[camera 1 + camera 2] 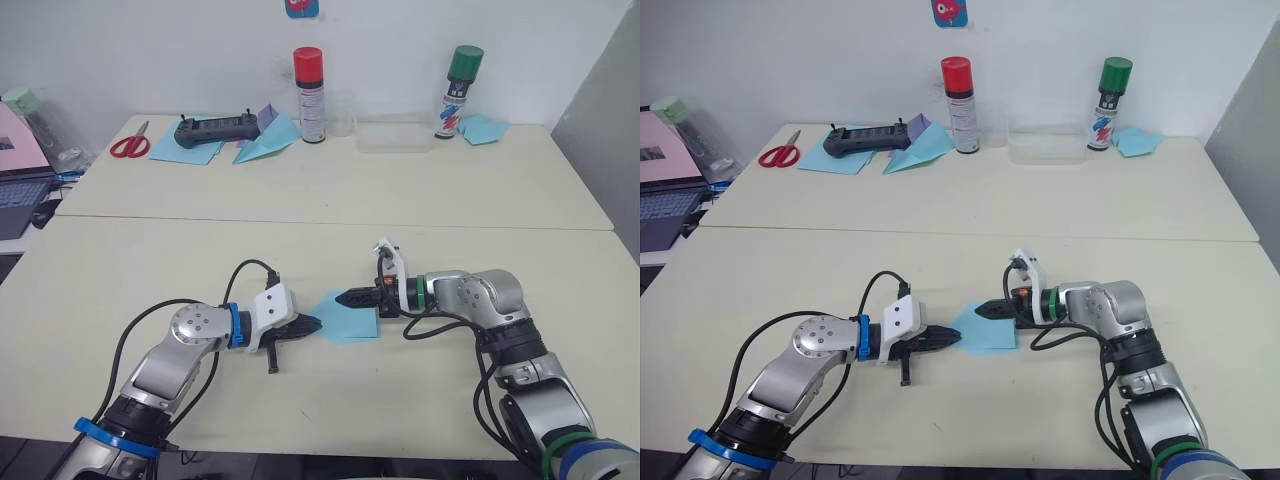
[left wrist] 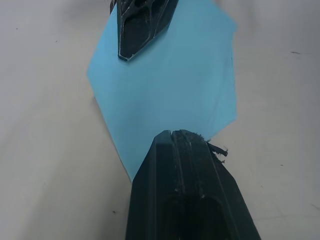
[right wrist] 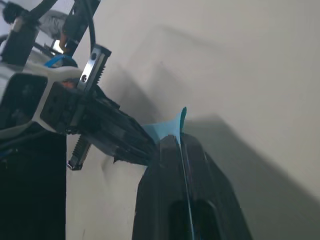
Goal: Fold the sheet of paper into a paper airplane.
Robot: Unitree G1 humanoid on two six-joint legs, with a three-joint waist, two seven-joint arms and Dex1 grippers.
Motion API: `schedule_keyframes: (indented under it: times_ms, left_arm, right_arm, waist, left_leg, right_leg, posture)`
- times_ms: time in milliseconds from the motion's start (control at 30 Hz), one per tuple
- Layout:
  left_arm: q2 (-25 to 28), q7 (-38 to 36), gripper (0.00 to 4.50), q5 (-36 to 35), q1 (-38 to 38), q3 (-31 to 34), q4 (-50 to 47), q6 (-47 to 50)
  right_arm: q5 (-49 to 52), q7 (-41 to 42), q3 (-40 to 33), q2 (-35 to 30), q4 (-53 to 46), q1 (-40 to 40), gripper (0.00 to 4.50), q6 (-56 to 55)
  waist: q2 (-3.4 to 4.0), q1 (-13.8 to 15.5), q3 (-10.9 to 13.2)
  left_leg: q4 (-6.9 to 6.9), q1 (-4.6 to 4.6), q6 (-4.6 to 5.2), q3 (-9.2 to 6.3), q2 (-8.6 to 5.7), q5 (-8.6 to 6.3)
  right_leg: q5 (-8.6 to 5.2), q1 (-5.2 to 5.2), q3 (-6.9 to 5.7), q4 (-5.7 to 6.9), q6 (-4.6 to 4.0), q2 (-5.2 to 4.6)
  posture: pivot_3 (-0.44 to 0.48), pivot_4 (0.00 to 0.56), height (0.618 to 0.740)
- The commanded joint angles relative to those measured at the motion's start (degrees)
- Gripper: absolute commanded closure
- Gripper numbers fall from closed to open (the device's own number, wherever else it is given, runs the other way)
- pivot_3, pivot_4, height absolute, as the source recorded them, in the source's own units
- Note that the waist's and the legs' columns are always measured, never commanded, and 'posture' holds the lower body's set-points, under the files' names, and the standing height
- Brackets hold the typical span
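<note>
The sheet of paper (image 1: 352, 320) is light blue and lies partly folded, with angled corners, on the near table between my two arms. My right gripper (image 1: 345, 297) reaches in from the right and is shut on it; in the right wrist view a thin blue edge (image 3: 176, 125) runs up between the fingers and sticks out past the tips. My left gripper (image 1: 312, 325) comes from the left, shut, its tip resting at the paper's left corner (image 2: 150, 125). I cannot tell whether it pinches the paper. The two gripper tips nearly meet over the sheet.
Along the back of the far table stand a red-capped spray can (image 1: 309, 95), a green-capped can (image 1: 459, 92) and a clear box (image 1: 392, 136). Also there: a black controller (image 1: 212, 129) on blue paper, red scissors (image 1: 130, 146), a wider blue dart (image 1: 265, 140), a small blue lump (image 1: 483, 128).
</note>
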Motion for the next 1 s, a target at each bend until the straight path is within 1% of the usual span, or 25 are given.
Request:
schedule_keyframes:
  times_ms: [33, 100, 267, 400, 500, 600, 667, 867, 1000]
  left_arm:
    - [1.58, -0.57, 4.50, 2.46, 1.27, -1.45, 3.05, 2.37]
    - [2.00, -0.71, 4.50, 2.36, 1.17, -0.95, 3.26, 2.55]
    - [3.12, -1.52, 4.50, 1.43, 1.21, -0.07, 3.41, 3.21]
    - [2.93, -1.30, 4.50, 0.83, 0.79, 0.71, 3.84, 4.43]
    - [3.06, -0.97, 4.50, 0.35, 0.21, 1.29, 3.88, 6.36]
    - [2.91, 0.26, 4.50, -1.55, -0.36, 2.41, 2.69, 11.12]
    - [3.12, 0.60, 4.50, -2.12, -0.53, 2.67, 2.22, 12.52]
    - [4.06, 0.30, 4.50, -2.48, -0.03, 2.22, 1.45, 13.82]
    - [4.41, 0.27, 4.50, -2.16, 0.00, 1.90, 1.54, 13.55]
  right_arm:
    - [-1.16, 3.06, 1.54, -1.75, -5.22, 1.29, 4.47, -5.23]
    - [-1.88, 3.76, 2.15, -2.33, -6.65, 1.80, 4.47, -7.44]
    - [-8.31, 5.84, 6.64, -4.94, -12.94, 4.88, 4.47, -20.64]
    - [-14.39, 6.69, 10.54, -6.61, -15.32, 7.21, 4.47, -30.99]
    - [-18.57, 7.00, 11.93, -7.66, -15.54, 8.64, 4.47, -38.91]
    - [-22.08, 7.58, 12.89, -8.68, -15.64, 10.69, 4.47, -46.54]
    - [-24.79, 7.86, 13.79, -9.55, -15.19, 11.98, 4.47, -52.04]
    - [-28.66, 7.92, 14.18, -9.57, -13.32, 13.32, 4.47, -59.48]
    - [-32.82, 8.35, 14.96, -10.96, -11.58, 13.36, 4.47, -67.72]
  waist:
    - [0.00, 0.00, 0.00]
    - [-0.02, -0.04, 0.01]
    - [-0.05, -0.11, 0.05]
    - [-0.09, -0.14, 0.08]
    - [-0.15, -0.14, 0.11]
    - [-0.19, -0.14, 0.14]
    - [-0.20, -0.14, 0.14]
    - [-0.25, -0.12, 0.17]
    - [-0.25, -0.11, 0.17]
  left_leg:
    - [-0.01, -0.01, 0.00, 0.00, 0.00, 0.00]
    - [-0.06, -0.03, 0.00, 0.02, 0.00, 0.00]
    - [-0.29, -0.02, -0.01, 0.03, 0.03, 0.00]
    - [-0.38, -0.02, -0.01, 0.04, 0.05, 0.00]
    - [-0.39, -0.02, -0.01, 0.04, 0.08, 0.01]
    - [-0.38, 0.00, -0.02, 0.04, 0.08, 0.02]
    - [-0.37, 0.03, -0.02, 0.04, 0.08, 0.02]
    - [-0.37, 0.07, -0.03, 0.04, 0.08, 0.03]
    - [-0.37, 0.07, -0.03, 0.04, 0.08, 0.02]
  right_leg:
    - [-0.01, 0.00, 0.00, 0.00, -0.01, 0.00]
    - [-0.02, -0.05, 0.01, -0.01, -0.03, 0.00]
    - [-0.07, -0.16, -0.02, -0.01, -0.08, 0.01]
    - [-0.09, -0.23, -0.02, -0.01, -0.10, 0.03]
    - [-0.09, -0.23, -0.02, 0.00, -0.10, 0.05]
    - [-0.09, -0.21, -0.01, 0.01, -0.10, 0.05]
    - [-0.09, -0.18, -0.01, 0.01, -0.10, 0.06]
    - [-0.09, -0.14, -0.01, 0.02, -0.11, 0.06]
    - [-0.09, -0.13, -0.01, 0.02, -0.11, 0.06]
  posture:
    - [0.000, 0.150, 0.740]
    - [0.000, 0.150, 0.740]
    - [0.000, 0.150, 0.740]
    - [0.000, 0.150, 0.740]
    - [0.000, 0.150, 0.740]
    - [0.000, 0.150, 0.740]
    - [0.000, 0.150, 0.740]
    - [0.000, 0.150, 0.740]
    - [0.000, 0.150, 0.740]
